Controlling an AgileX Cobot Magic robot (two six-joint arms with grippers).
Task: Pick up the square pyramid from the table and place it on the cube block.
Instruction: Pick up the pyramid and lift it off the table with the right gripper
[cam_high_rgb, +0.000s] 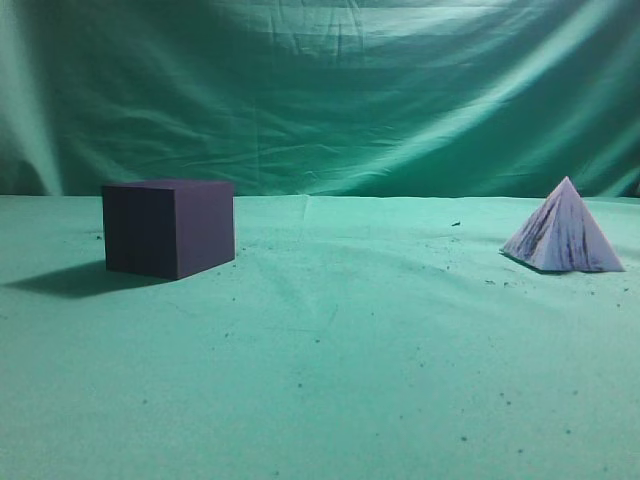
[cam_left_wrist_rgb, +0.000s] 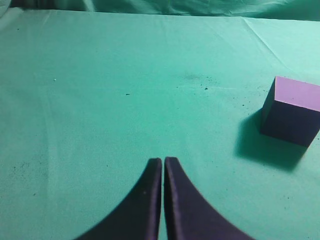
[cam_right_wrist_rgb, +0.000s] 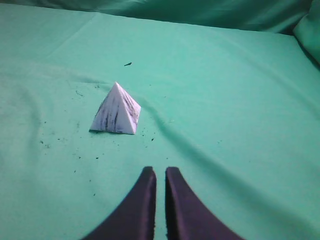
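The dark purple cube block (cam_high_rgb: 168, 227) stands on the green table (cam_high_rgb: 330, 350) at the left of the exterior view; it also shows at the right edge of the left wrist view (cam_left_wrist_rgb: 291, 109). The whitish streaked square pyramid (cam_high_rgb: 563, 229) stands upright on the table at the far right, and shows in the right wrist view (cam_right_wrist_rgb: 117, 110). My left gripper (cam_left_wrist_rgb: 163, 161) is shut and empty, above bare cloth, well left of the cube. My right gripper (cam_right_wrist_rgb: 160, 171) is shut and empty, a little nearer the camera than the pyramid and to its right. Neither gripper shows in the exterior view.
A wrinkled green cloth backdrop (cam_high_rgb: 330, 90) hangs behind the table. Small dark specks lie on the cloth around the pyramid (cam_right_wrist_rgb: 75, 137). A cloth fold runs diagonally on the table to the right of the pyramid (cam_right_wrist_rgb: 210, 160).
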